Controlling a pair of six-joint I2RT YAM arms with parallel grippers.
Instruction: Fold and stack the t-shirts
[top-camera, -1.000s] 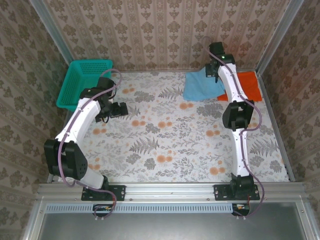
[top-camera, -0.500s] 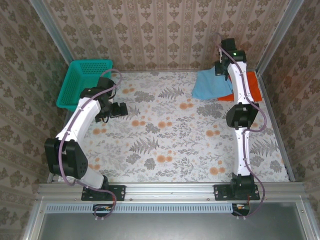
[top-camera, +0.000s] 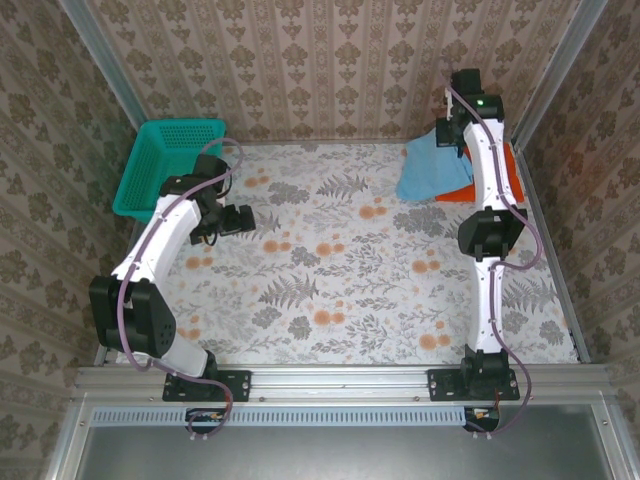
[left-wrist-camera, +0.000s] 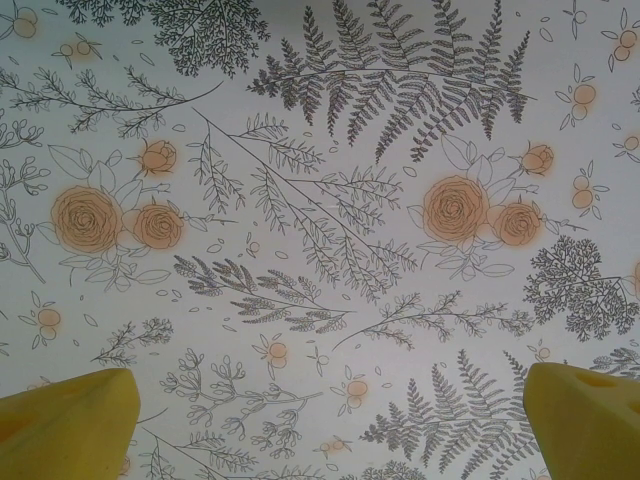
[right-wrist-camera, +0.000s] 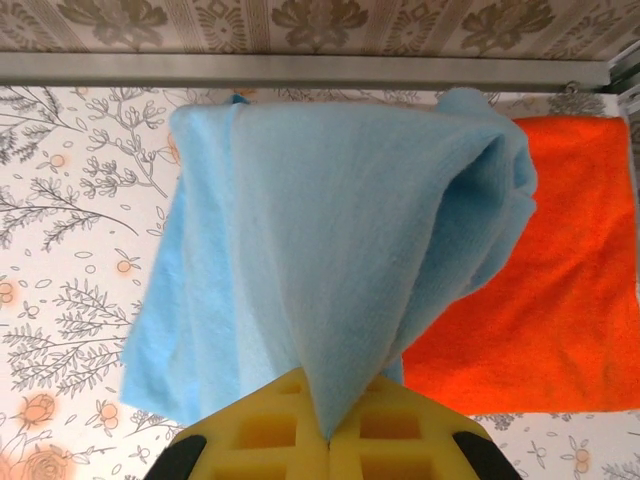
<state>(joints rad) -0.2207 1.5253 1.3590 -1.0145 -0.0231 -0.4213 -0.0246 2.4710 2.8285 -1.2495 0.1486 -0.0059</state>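
The light blue t-shirt (right-wrist-camera: 330, 250) hangs bunched from your right gripper (right-wrist-camera: 328, 432), whose yellow fingers are pressed together on a pinch of its cloth at the bottom centre of the right wrist view. From that pinch the shirt fans out toward the top of the frame, so its long axis runs bottom to top, narrow at the fingers and wide near the rail at the wall. The cloth looks soft and matte, with a lengthwise fold left of centre and a rounded bulge at its upper right. In the top view it sits in the upper right of the frame, over the far right corner of the table (top-camera: 330, 280), trailing down and left from the gripper. The orange-red t-shirt (right-wrist-camera: 545, 280) lies flat under and right of it, with straight edges square to the rail; you cannot tell its long axis, as the blue one covers part of it. The teal basket (top-camera: 150, 170) stands in the upper left of the top view, mouth up, mesh floor showing. Your left gripper (top-camera: 250, 218) hovers right of the basket, fingers (left-wrist-camera: 70, 425) spread wide over the printed cloth, holding nothing.
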